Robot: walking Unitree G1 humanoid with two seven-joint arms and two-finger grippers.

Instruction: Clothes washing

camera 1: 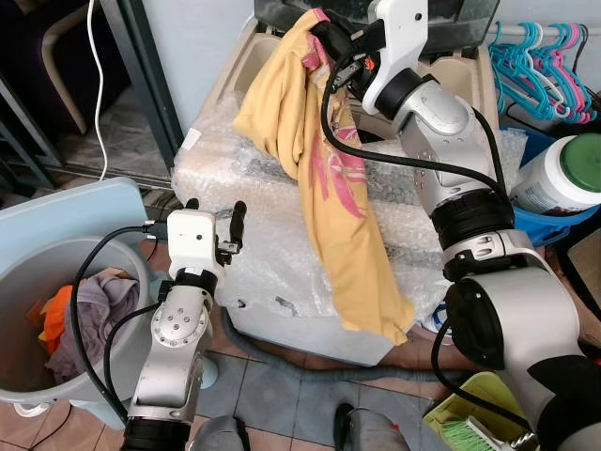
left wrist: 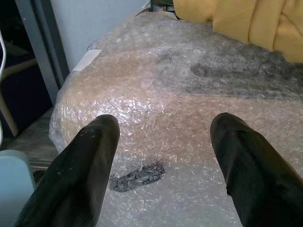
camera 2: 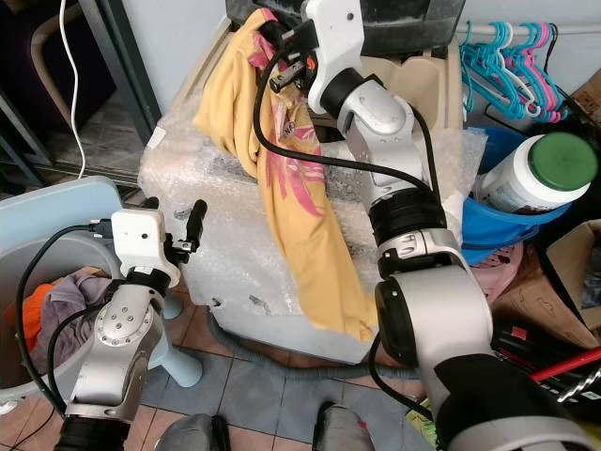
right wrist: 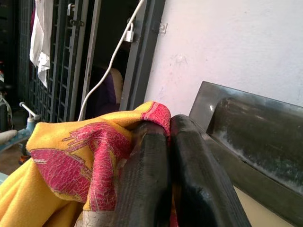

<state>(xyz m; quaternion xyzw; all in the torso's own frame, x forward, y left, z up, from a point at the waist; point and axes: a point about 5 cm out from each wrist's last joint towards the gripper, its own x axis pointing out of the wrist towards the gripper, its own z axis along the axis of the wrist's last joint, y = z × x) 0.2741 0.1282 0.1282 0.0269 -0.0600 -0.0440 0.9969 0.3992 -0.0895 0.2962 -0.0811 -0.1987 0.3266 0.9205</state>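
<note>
A bubble-wrapped washing machine point(camera 1: 282, 188) stood before me. I had my right gripper point(camera 1: 324, 42) pinched shut on the yellow shirt point(camera 1: 329, 188), held above it; left gripper point(camera 1: 211, 221) hung open, empty. More clothes point(camera 1: 89, 315) waited in the bin point(camera 1: 56, 216), so I judged loading barely begun.

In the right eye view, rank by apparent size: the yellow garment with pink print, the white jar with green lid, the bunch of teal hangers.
1. Yellow garment with pink print, held by the right gripper.
2. White jar with green lid and bunch of teal hangers look alike.
</note>
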